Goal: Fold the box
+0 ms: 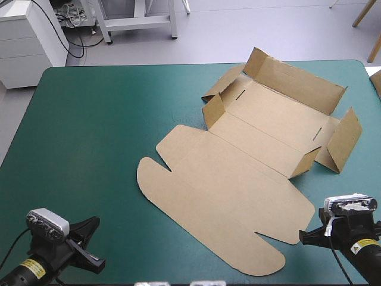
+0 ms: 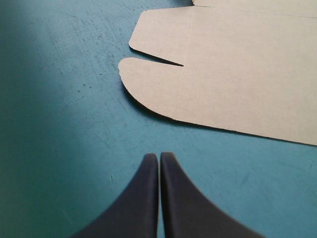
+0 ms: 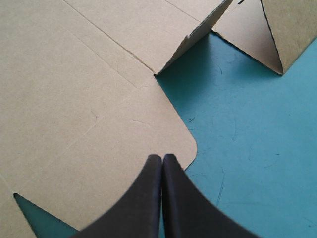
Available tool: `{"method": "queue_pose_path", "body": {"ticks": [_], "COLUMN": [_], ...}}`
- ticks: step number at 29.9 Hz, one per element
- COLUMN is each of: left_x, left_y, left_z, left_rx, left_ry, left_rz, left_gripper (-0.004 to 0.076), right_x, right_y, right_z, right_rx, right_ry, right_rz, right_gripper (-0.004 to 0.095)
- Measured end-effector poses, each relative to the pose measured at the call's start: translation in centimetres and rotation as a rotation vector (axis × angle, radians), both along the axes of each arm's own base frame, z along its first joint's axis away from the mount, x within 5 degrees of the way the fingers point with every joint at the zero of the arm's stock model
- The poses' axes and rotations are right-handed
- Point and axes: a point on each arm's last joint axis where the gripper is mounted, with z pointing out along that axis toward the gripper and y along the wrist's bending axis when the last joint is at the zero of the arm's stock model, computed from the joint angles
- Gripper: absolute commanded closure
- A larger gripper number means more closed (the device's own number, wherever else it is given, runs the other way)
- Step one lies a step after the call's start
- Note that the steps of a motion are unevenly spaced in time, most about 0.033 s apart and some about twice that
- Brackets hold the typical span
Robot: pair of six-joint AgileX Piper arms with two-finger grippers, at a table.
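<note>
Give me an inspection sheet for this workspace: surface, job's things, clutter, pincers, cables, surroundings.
Surface: teal-green cover, flat, with faint scuffs.
Job's things: brown box, partly formed. The far part has walls raised and side flaps splayed. The lid and its rounded flaps lie flat toward the robot.
Clutter: tan edge at the cover's right edge; too little shows to name it.
Grippers: left pincer shut, over bare cover, short of a rounded flap. Right pincer shut, tips at the lid's rounded corner; no contact.
Cables: nothing seen on the cover.
Surroundings: nothing seen over the cover.
</note>
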Motion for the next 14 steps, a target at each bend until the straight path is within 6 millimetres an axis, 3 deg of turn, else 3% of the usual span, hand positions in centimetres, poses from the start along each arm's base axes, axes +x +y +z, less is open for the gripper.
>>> {"method": "queue_pose_path", "body": {"ticks": [14], "left_x": [0.0], "left_y": [0.0], "left_z": [0.0], "left_rx": [0.0], "left_ry": [0.0], "left_rz": [0.0], "left_gripper": [0.0731], "right_x": [0.03], "right_y": [-0.01], "right_z": [0.05], "right_rx": [0.0], "right_ry": [-0.006], "right_rz": [-0.001], "right_gripper": [0.0924]}}
